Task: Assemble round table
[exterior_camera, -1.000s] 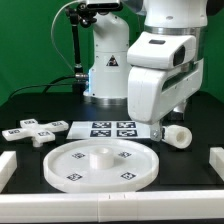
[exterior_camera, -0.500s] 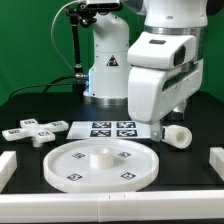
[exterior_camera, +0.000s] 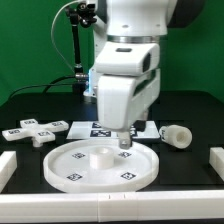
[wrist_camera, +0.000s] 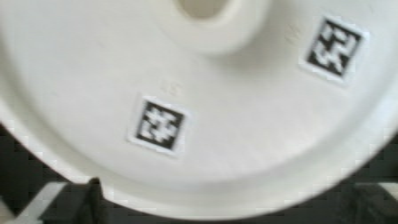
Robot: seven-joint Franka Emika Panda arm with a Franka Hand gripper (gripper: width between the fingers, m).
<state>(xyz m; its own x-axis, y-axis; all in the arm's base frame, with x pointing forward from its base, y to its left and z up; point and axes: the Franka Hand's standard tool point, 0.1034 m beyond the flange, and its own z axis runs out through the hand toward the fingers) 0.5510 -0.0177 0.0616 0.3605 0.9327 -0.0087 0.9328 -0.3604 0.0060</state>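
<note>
right above the round disc (exterior_camera: pixel 60 165), near its raised centre, hangs the gripper (exterior_camera: pixel 123 143), nothing in it; its fingers are spread. the disc lies flat on the table (exterior_camera: pixel 185 108), with the cylinder leg (exterior_camera: pixel 176 136) to the exterior view's right and the cross-shaped base (exterior_camera: pixel 32 131) to its left.

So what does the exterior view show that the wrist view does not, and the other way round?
Only the exterior view: the cross-shaped base, the cylinder leg, the marker board and the gripper over the round disc. Only the wrist view: two of the tags on the round disc, close up. Both: the round disc itself.
</note>
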